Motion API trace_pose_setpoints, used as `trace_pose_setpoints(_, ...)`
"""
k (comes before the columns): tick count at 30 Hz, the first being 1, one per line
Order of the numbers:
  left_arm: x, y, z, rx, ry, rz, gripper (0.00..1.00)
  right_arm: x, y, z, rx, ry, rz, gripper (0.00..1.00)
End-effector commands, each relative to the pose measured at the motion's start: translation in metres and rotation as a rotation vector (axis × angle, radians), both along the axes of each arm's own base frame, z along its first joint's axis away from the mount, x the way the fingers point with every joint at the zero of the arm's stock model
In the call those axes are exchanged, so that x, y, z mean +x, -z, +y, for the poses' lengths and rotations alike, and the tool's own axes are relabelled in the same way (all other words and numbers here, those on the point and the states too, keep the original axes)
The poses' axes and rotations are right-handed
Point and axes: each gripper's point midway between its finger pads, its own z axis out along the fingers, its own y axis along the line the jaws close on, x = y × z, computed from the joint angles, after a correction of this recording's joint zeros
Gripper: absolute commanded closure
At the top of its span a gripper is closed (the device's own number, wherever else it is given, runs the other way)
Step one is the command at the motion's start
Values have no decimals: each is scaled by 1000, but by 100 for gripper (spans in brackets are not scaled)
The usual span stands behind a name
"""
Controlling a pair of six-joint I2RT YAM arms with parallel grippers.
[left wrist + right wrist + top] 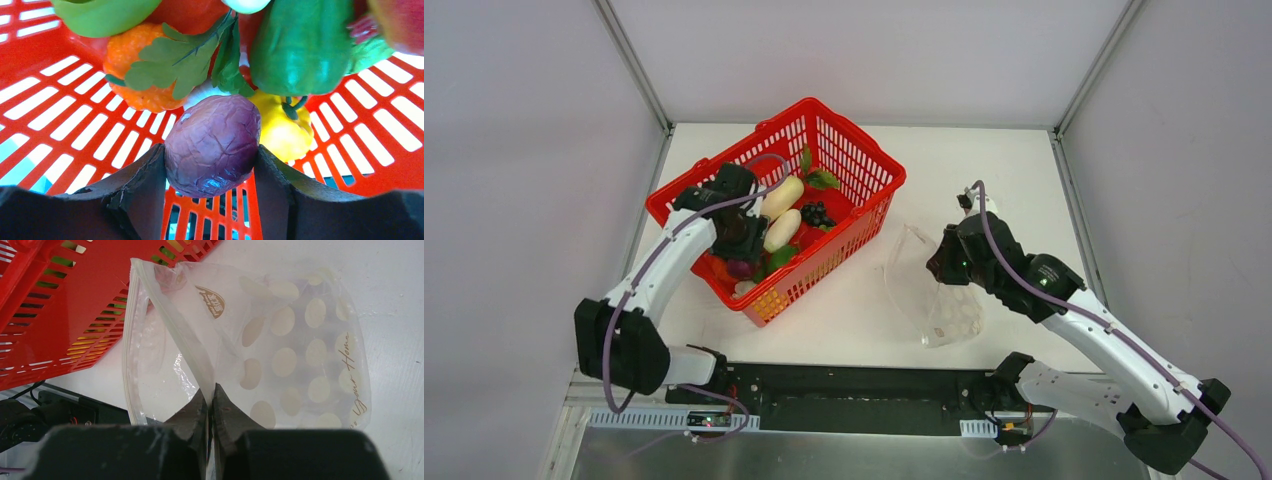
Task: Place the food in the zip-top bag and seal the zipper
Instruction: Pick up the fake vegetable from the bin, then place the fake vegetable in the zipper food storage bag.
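Two grippers, both gripping. Left gripper point(210, 152) is clamped on a purple toy vegetable point(212, 140), fingers point(145, 175) touching both its sides, low inside the red basket point(65, 125). A yellow piece point(282, 127) sits just behind it, with an orange piece point(140, 65) and a green pepper point(300, 45) further back. Right gripper point(211, 395) is pinched closed on a fold of the zip-top bag point(280, 340), which hangs above the white bench point(984, 170) near the basket's right side. The bag's mouth gapes, zipper point(127, 355) unsealed. Grey walls point(534, 150) enclose the bench.
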Motion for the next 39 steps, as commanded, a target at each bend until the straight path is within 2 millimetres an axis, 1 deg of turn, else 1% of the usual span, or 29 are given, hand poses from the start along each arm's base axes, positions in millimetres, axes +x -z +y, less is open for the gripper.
trace_pose_setpoints(1, 1, -27, 1, -40, -23, -132, 83, 3, -9, 4, 38, 0, -32, 92)
trace_pose_setpoints(4, 2, -44, 0, -72, -38, -214, 84, 3, -9, 5, 41, -2, -31, 92)
trace_pose_setpoints(6, 4, -59, -5, -123, -48, -288, 85, 3, -10, 5, 45, -2, -31, 92)
trace_pose_setpoints(8, 3, -78, -17, -214, -40, -362, 84, 3, -10, 6, 51, -1, -32, 92)
trace_pose_setpoints(9, 6, -90, -25, -272, -36, -420, 84, 3, -10, 7, 54, -1, -30, 92)
trace_pose_setpoints(12, 7, -129, -50, -472, -18, -567, 83, 2, -9, 8, 59, -2, -28, 92)
trace_pose_setpoints(14, 3, -155, -68, -612, 14, -642, 83, 3, -10, 8, 63, 2, -30, 92)
trace_pose_setpoints(16, -2, -174, -78, -700, 29, -695, 82, 3, -10, 8, 66, 6, -30, 92)
trace_pose_setpoints(18, -9, -189, -87, -766, 58, -723, 82, 4, -10, 7, 68, 15, -34, 92)
trace_pose_setpoints(22, -20, -204, -99, -827, 105, -732, 81, 5, -13, 5, 83, 28, -48, 92)
trace_pose_setpoints(24, -27, -211, -109, -869, 150, -733, 81, 5, -15, 6, 92, 33, -54, 92)
trace_pose_setpoints(27, -30, -211, -123, -882, 228, -735, 77, 7, -17, 5, 102, 45, -62, 92)
trace_pose_setpoints(29, -32, -211, -133, -901, 265, -710, 77, 7, -18, 4, 111, 52, -69, 92)
trace_pose_setpoints(31, -40, -221, -153, -966, 345, -694, 77, 7, -19, 3, 115, 59, -73, 92)
trace_pose_setpoints(35, -58, -242, -200, -1120, 470, -673, 75, 8, -21, 1, 130, 81, -85, 92)
trace_pose_setpoints(38, -69, -248, -238, -1233, 519, -644, 75, 9, -23, 1, 145, 90, -93, 92)
trace_pose_setpoints(39, -69, -247, -249, -1252, 516, -631, 75, 9, -23, 1, 148, 91, -94, 91)
